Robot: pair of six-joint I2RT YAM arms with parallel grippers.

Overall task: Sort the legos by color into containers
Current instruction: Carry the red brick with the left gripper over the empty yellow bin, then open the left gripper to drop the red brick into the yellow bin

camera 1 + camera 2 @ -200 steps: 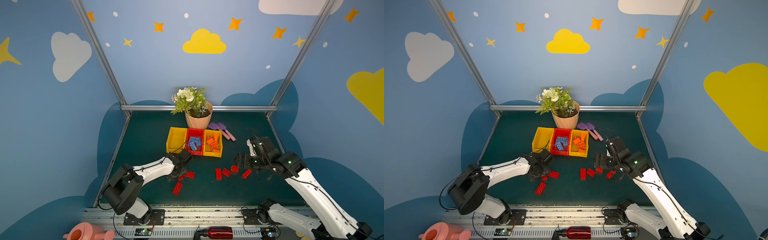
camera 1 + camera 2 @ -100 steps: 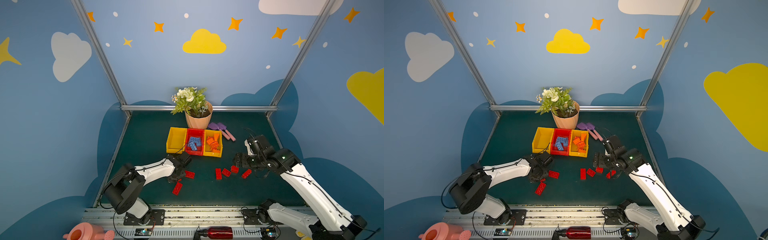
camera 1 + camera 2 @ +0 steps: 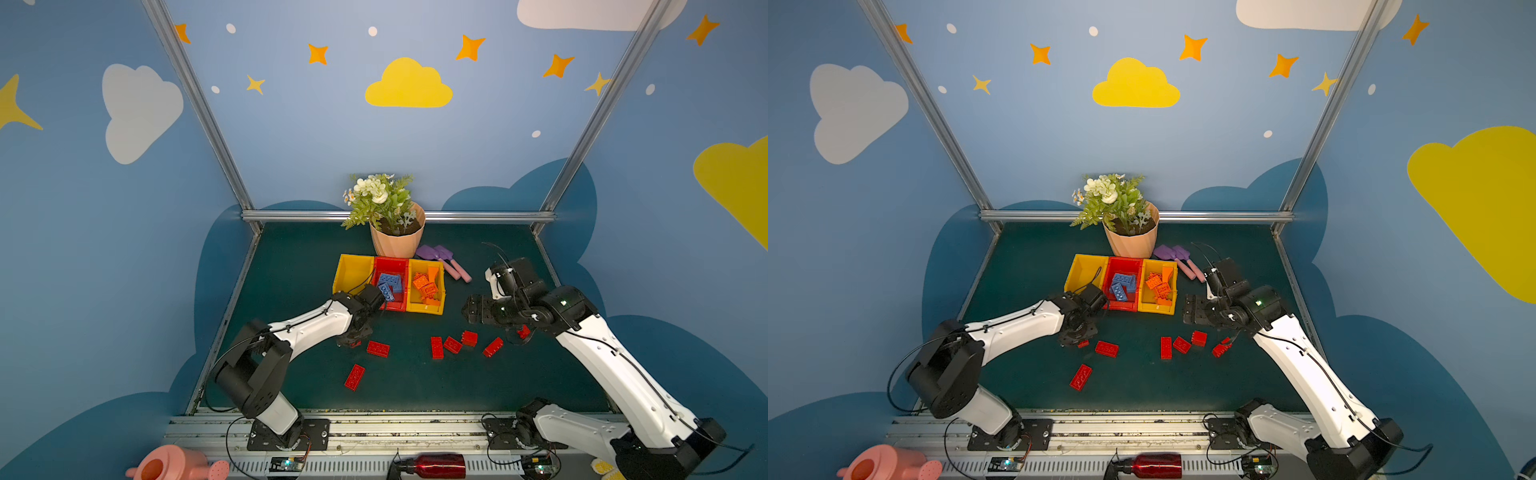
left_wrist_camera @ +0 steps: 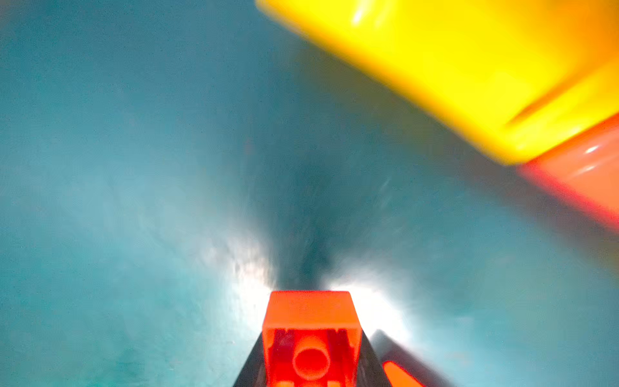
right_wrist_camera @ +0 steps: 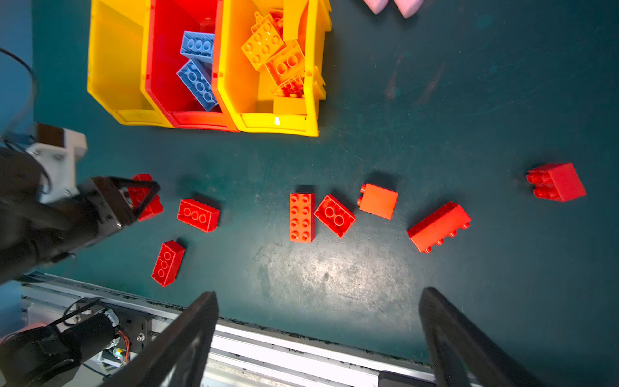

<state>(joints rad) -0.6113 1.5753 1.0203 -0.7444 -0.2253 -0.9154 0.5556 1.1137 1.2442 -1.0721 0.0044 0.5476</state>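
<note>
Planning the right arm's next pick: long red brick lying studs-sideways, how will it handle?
The long red brick looks like rigid moulded plastic: likely stiff, light. Its glossy faces may slip in the fingers. Lying on a flat side, it should slide rather than roll.

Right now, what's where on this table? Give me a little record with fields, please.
Left fingers: closed on a red brick
Right fingers: open, empty
Left yellow bin: empty
Red bin: blue bricks
Right yellow bin: orange bricks
Loose on mat: seven red bricks
</note>
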